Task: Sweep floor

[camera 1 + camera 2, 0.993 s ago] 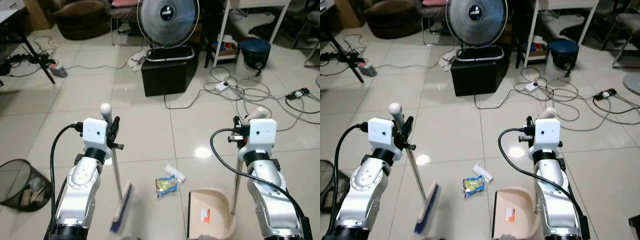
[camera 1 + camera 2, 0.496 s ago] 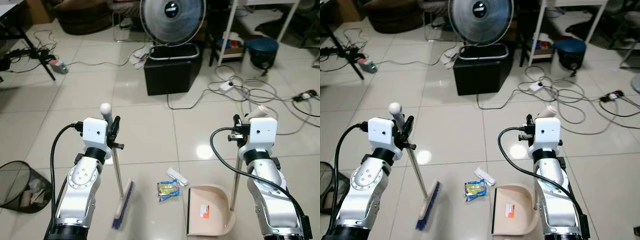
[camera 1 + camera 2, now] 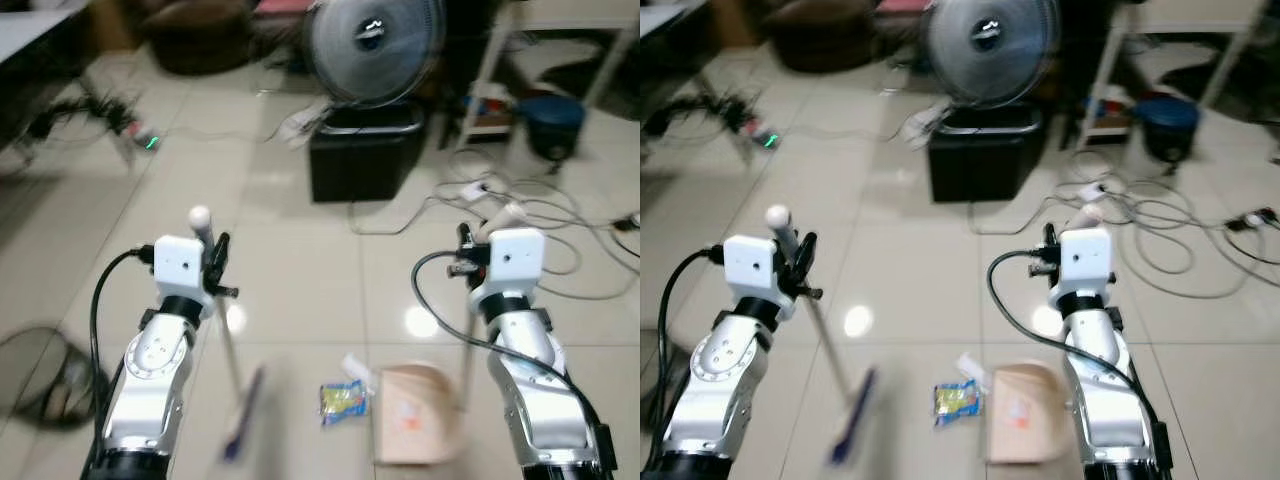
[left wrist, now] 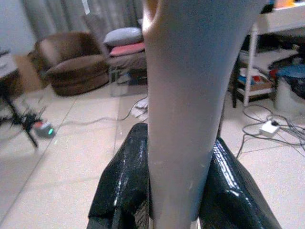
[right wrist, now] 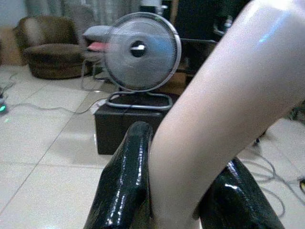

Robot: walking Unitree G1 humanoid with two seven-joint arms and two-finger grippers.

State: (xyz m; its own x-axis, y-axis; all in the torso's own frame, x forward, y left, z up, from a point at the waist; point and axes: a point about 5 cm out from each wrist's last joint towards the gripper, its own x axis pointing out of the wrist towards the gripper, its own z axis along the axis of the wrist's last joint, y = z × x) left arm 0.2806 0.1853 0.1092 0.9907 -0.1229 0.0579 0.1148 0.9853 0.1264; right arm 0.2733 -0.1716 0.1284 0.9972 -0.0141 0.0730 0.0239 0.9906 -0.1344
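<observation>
Compared with half a second earlier, both head views are blurred and the whole scene has shifted, which shows camera motion; the broom and dustpan keep their places relative to the arms.

Left gripper (image 3: 215, 262) is raised before the robot on a bent silver arm, its black fingers (image 4: 125, 183) pinching the broom (image 3: 222, 330) just below the handle's round white top. The broom's long axis runs from that knob down and slightly toward the robot's right, ending at the blue brush head, which meets the floor (image 3: 300, 250) tiles near the lower edge of the head views. In the left wrist view the pale handle stands between the two fingers, both pressed against it.

Right gripper (image 3: 470, 250) is held at a similar height on the other bent arm, its fingers (image 5: 127, 183) closed around the dustpan (image 3: 418, 425) handle. That handle rises nearly upright from the beige pan, which lies flat on the tiles with its mouth toward the robot's left.

Between brush head and pan lie a yellow-and-blue wrapper (image 3: 342, 400) and, just beyond it, a small white piece of litter (image 3: 358, 368).

Farther off stand a fan (image 3: 375, 45) on a black box (image 3: 365, 165), with cables (image 3: 520, 215) spread over the tiles to the right. A wire wastebasket (image 3: 40, 380) sits at the left edge.
</observation>
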